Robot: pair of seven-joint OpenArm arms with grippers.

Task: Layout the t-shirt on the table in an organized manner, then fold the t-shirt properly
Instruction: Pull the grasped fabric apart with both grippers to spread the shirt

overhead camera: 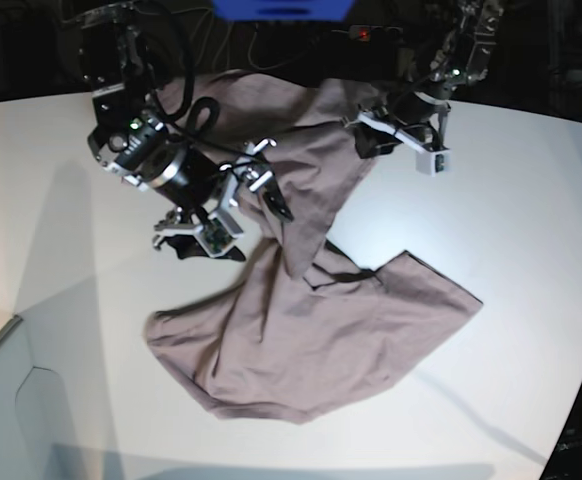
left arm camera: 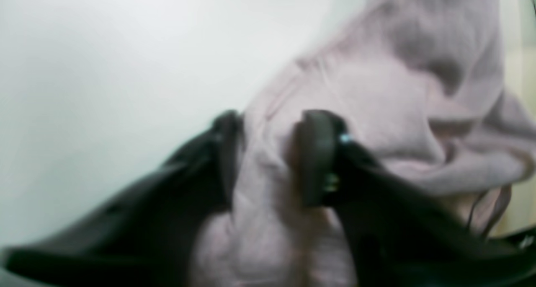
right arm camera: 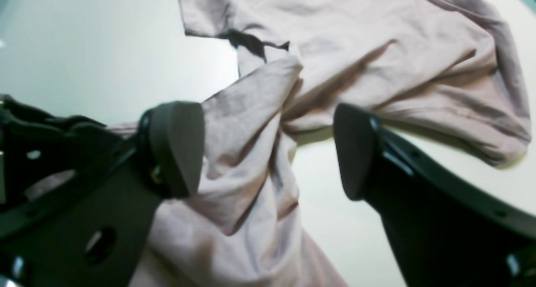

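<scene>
Left wrist view: the left gripper [left arm camera: 268,153] is closing on a bunched fold of the t-shirt [left arm camera: 377,102]. Beyond, the right gripper [right arm camera: 268,148] stands with its jaws apart, nothing between them. Most of the shirt lies crumpled on the white worktop [overhead camera: 531,200]. It looks light, limp, easily wrinkled; best held at shoulders or hem corners. One t-shirt, two grippers.

Right arm raised, left arm low, both reaching in from the far side.
Left gripper [left arm camera: 268,153] is closing on cloth; right gripper [right arm camera: 268,148] has its jaws spread wide.
</scene>
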